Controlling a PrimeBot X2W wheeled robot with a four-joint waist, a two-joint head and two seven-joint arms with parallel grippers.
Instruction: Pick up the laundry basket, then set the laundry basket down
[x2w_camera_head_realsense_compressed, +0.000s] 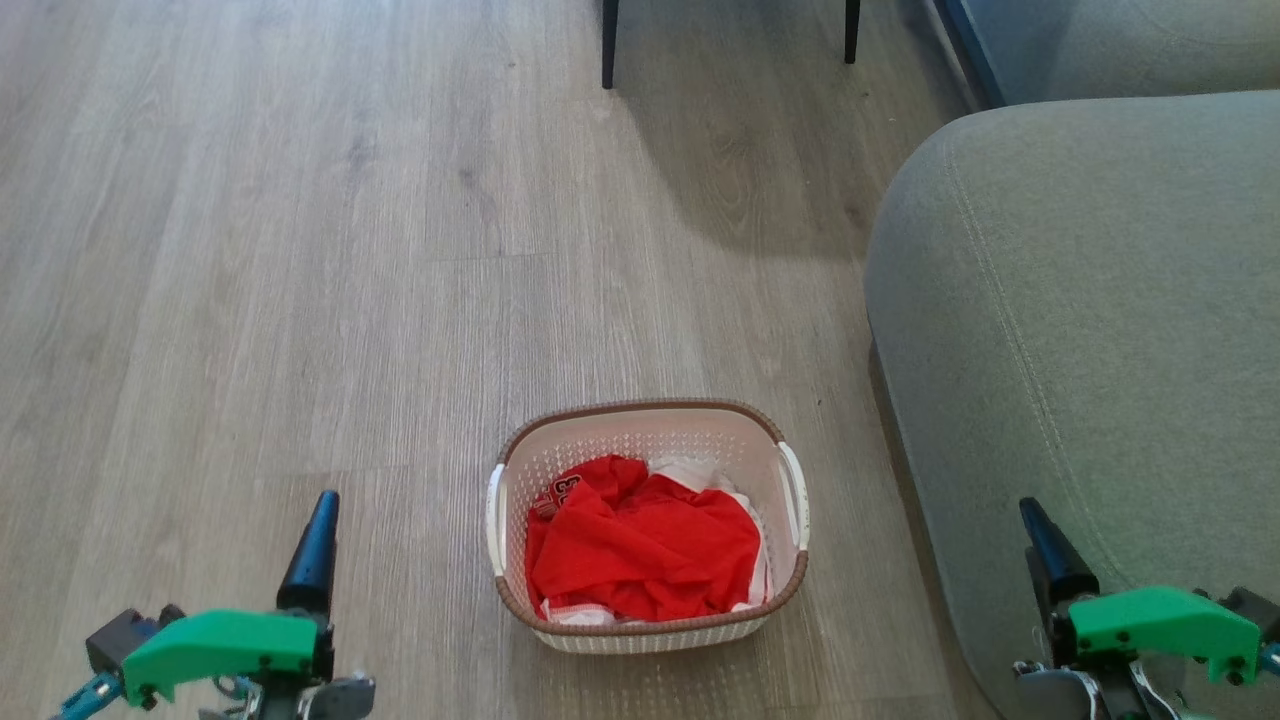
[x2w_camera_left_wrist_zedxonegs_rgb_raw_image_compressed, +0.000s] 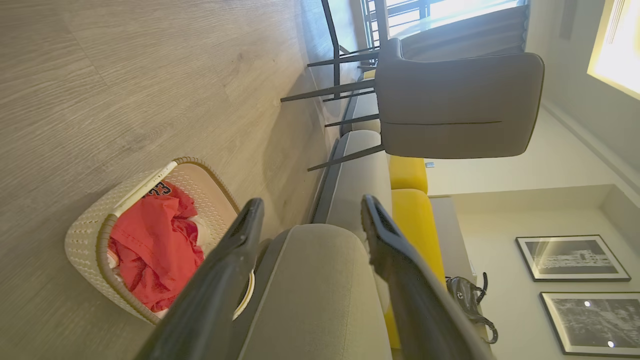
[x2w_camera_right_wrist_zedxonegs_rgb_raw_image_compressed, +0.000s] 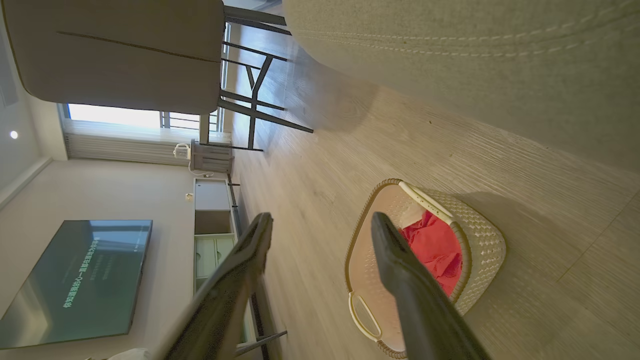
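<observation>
The laundry basket (x2w_camera_head_realsense_compressed: 650, 440) stands upright on the wood floor (x2w_camera_head_realsense_compressed: 300, 250), red clothes (x2w_camera_head_realsense_compressed: 640, 550) heaped inside; a grey sofa (x2w_camera_head_realsense_compressed: 1100, 350) sits just right of the basket; the left gripper (x2w_camera_left_wrist_zedxonegs_rgb_raw_image_compressed: 312, 202) hangs apart on the basket's left, jaws spread and empty; the right gripper (x2w_camera_right_wrist_zedxonegs_rgb_raw_image_compressed: 322, 217) is off to the basket's right, jaws spread, holding nothing.
</observation>
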